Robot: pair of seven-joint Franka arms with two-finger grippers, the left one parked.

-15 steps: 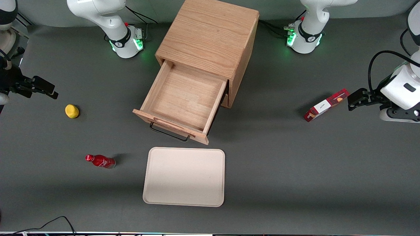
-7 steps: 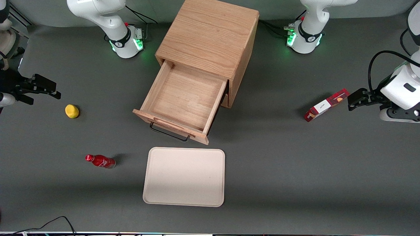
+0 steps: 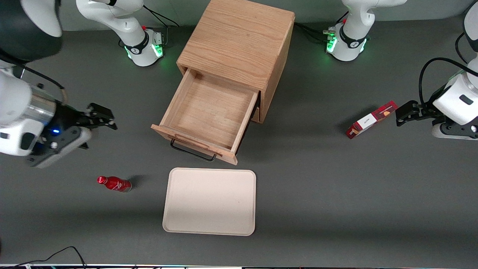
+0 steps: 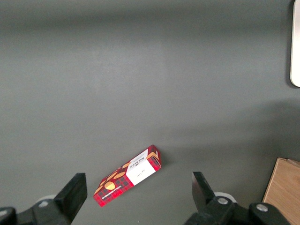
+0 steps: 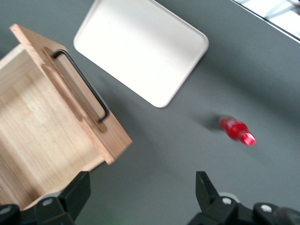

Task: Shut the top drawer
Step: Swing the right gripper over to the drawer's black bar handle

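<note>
Swinging in from the counter's edge, my fingers (image 3: 101,116), spread wide and empty, now approach the top drawer (image 3: 209,112), pulled fully out; next I must push its front inward.

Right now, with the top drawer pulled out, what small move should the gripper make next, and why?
Probably carry the gripper on toward the top drawer front, nearer the front camera than its black handle. The drawer stands fully open and empty, and the open gripper hangs apart from it, toward the working arm's end, touching nothing.
</note>
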